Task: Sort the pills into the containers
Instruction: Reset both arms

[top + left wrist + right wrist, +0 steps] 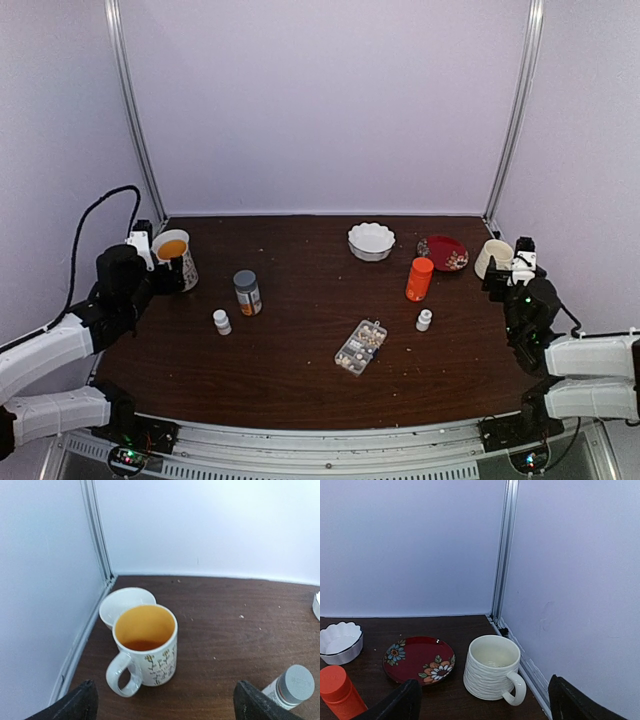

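Observation:
The clear organizer box [361,347], the containers, lies lid-open near the table's front centre. Tiny whitish pills [371,339] show in some of its compartments. It is in neither wrist view. My left gripper [165,275] is far off at the left edge, open and holding nothing [165,706], facing a flowered mug [145,647] with an orange inside. At the right edge my right gripper [505,277] is also open and holding nothing [482,706], just short of a cream ribbed mug [492,669].
A small white bowl [125,605] sits behind the flowered mug. A grey-capped bottle [246,292] and two small white bottles [221,321] [424,319] stand mid-table. At the back right are an orange bottle [419,279], a scalloped bowl [371,241] and a red flowered plate [444,252].

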